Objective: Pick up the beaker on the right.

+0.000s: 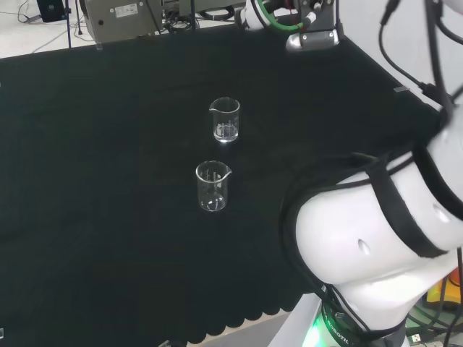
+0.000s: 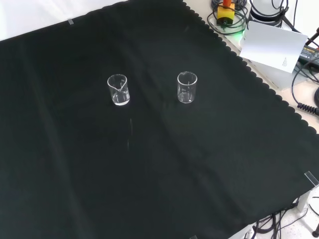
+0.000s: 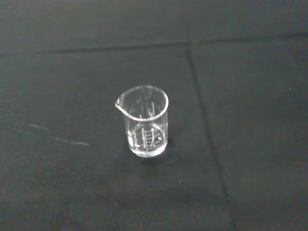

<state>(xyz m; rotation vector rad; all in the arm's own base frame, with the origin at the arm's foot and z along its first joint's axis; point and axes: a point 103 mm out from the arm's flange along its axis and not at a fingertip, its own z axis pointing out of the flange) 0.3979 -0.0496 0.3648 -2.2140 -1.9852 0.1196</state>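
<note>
Black cloth (image 2: 149, 174) with scalloped edge, grey equipment case (image 1: 119, 18) behind, cables (image 2: 304, 89) beside bench

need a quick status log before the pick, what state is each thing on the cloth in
clear glass beaker on the left in the front view: upright, holds a little clear liquid, untouched
clear glass beaker on the right in the front view: upright, looks empty, untouched
black cloth: flat over the bench, a few faint creases

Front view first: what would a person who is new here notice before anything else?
Two small clear glass beakers stand upright and apart on the black cloth, one at the left, one at the right. In the head view, the arm's big white link fills the lower right corner.
</note>
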